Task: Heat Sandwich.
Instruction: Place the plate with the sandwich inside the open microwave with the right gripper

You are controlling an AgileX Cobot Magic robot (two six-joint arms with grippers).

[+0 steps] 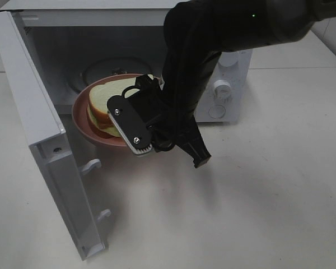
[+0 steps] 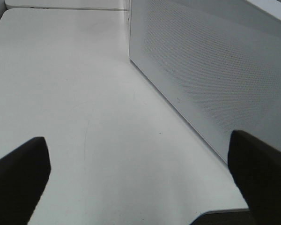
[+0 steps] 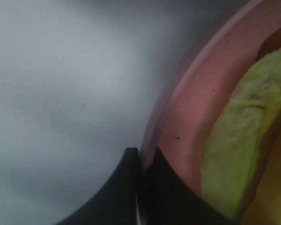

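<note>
**Sandwich on its plate at the microwave's mouth, rim pinched by the right claw**

In the high view we see the sandwich (image 1: 109,103) at about ten o'clock from the right claw (image 1: 127,133) and close to it. It lies on a pink plate (image 1: 83,120) at the mouth of the microwave (image 1: 232,84), whose door (image 1: 39,140) swings out toward seven o'clock.

The sandwich is thick white bread with a tan crust and a pale yellow-green filling, which shows at the slices' edge.

The right claw is closed tight on the plate's rim, one finger on each side of it. It touches the plate, not the bread. The left claw (image 2: 140,176) stands wide and holds nothing, over the bare table (image 2: 84,93), with a white perforated panel (image 2: 215,70) at about one o'clock.
</note>
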